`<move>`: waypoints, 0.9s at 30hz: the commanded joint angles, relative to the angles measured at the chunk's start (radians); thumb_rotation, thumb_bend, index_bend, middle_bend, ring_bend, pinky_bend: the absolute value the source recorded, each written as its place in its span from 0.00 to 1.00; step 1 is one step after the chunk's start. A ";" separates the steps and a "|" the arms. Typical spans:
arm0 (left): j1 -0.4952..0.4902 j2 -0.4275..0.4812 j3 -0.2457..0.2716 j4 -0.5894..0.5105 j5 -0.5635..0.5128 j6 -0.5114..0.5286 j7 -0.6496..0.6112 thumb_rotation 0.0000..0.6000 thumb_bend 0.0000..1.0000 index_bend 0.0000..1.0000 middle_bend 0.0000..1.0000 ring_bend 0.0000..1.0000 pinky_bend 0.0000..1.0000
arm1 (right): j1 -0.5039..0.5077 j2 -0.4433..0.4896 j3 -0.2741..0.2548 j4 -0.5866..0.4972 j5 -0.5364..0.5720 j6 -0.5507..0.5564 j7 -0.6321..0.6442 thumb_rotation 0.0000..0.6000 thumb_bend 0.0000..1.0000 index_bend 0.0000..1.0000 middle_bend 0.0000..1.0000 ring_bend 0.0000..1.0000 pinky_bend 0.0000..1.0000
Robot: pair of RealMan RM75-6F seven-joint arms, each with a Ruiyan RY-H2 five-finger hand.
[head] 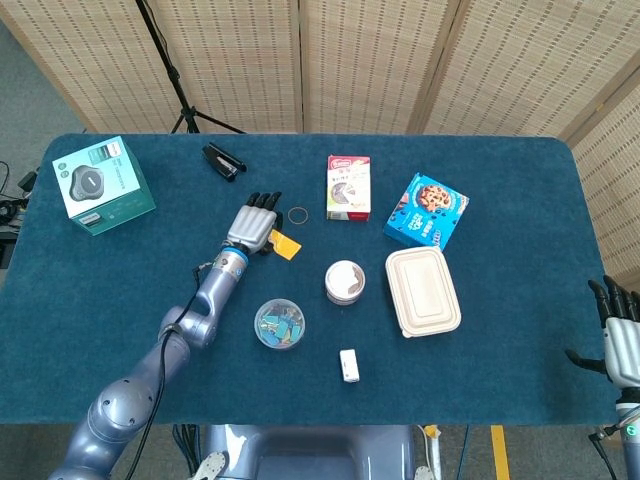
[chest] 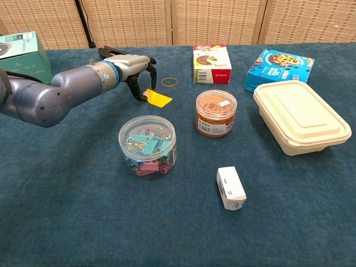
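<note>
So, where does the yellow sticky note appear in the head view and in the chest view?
Head view: the yellow sticky note lies left of centre, at the fingertips of the left hand.
Chest view: the note lies upper left of centre, beside the left hand.
Shared landmark: the rubber band lies just beyond the note in both views.

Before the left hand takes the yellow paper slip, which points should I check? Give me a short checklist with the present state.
1. Left hand over the yellow paper slip: ok, fingertips at its left edge.
2. Slip already held: cannot tell.
3. Rubber band apart from slip: ok.
4. Jar of binder clips away from hand: ok.
5. Right hand away from the things: ok, at table's right edge.
</note>
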 commanded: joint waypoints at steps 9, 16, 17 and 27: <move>0.006 0.000 0.018 0.007 0.023 0.005 -0.006 1.00 0.30 0.50 0.00 0.00 0.00 | 0.001 0.001 -0.002 -0.004 -0.002 0.000 -0.001 1.00 0.00 0.00 0.00 0.00 0.00; 0.009 0.001 0.019 0.010 0.027 0.006 -0.001 1.00 0.36 0.52 0.00 0.00 0.00 | 0.000 0.004 -0.002 -0.008 -0.004 0.004 0.000 1.00 0.00 0.00 0.00 0.00 0.00; 0.009 0.001 0.019 0.011 0.027 0.003 0.001 1.00 0.37 0.52 0.00 0.00 0.00 | 0.000 0.004 -0.002 -0.008 -0.004 0.004 0.000 1.00 0.00 0.00 0.00 0.00 0.00; 0.007 -0.005 0.010 0.021 0.018 -0.010 0.023 1.00 0.39 0.57 0.00 0.00 0.00 | -0.001 0.006 -0.002 -0.008 -0.003 0.004 0.002 1.00 0.00 0.00 0.00 0.00 0.00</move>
